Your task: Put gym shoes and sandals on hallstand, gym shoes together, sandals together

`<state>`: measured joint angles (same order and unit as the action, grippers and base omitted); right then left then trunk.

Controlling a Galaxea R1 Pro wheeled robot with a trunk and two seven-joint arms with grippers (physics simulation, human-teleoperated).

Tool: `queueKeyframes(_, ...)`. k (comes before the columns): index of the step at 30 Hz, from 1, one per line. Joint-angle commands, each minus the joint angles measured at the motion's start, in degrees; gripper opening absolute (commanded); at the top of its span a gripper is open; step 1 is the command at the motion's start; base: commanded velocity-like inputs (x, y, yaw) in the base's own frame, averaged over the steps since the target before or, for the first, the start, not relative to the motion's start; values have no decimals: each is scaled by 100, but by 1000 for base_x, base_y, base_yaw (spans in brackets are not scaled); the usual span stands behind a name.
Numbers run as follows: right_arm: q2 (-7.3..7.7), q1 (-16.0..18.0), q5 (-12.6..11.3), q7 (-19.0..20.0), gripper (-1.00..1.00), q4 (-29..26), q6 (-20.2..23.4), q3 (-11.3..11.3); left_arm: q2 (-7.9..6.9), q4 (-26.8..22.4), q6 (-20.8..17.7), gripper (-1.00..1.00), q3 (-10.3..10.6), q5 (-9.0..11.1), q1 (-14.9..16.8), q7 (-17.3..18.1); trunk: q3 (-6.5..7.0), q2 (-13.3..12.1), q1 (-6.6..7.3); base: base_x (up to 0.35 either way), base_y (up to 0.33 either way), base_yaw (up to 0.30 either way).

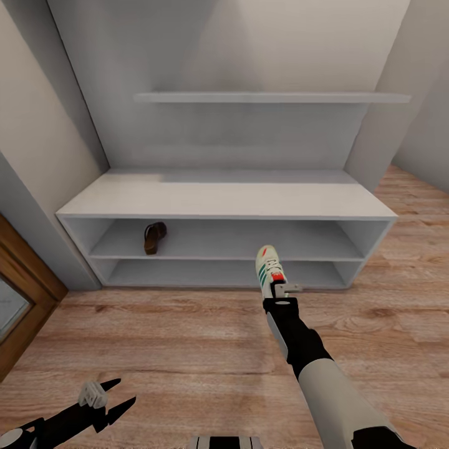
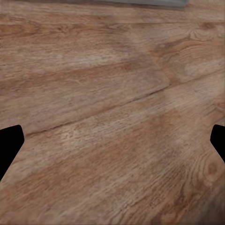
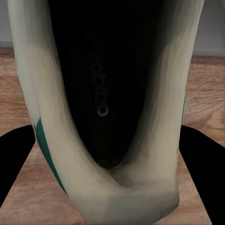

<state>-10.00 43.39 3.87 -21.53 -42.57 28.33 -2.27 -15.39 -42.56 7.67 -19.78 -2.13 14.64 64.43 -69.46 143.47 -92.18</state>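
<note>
My right gripper (image 1: 279,288) is shut on a white gym shoe (image 1: 269,270) with green stripes and a red tongue label, held above the corridor floor (image 1: 187,337) just in front of the hallstand (image 1: 231,196). The right wrist view looks into the gym shoe (image 3: 108,117), its dark insole between my black fingers (image 3: 14,159). One dark brown sandal (image 1: 154,237) lies on the hallstand's upper open shelf at the left. My left gripper (image 1: 112,399) hangs open low at the near left over bare floor (image 2: 112,112), its fingertips (image 2: 9,145) wide apart.
A floating shelf (image 1: 268,98) runs across the wall above the wide bench top. A brown door frame (image 1: 25,280) stands at the left edge. Grey walls flank the unit, and plank floor extends to the right.
</note>
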Motion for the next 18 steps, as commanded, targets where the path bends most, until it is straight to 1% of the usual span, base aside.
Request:
queueKeyframes(1, 0, 2, 44, -9, -100, -6, 50, -10, 2, 2, 50, 100, -16, -23, 4, 17, -13, 2, 1, 0, 0, 1)
queueKeyframes(7, 0, 3, 44, -9, -100, -6, 44, -10, 2, 2, 50, 100, -18, -24, 4, 17, -54, 2, 1, 0, 0, 0)
queueKeyframes(18, 0, 1, 44, -9, -100, -6, 41, -9, 6, 3, 50, 100, -18, -24, 4, 17, -62, 2, 1, 0, 0, 0)
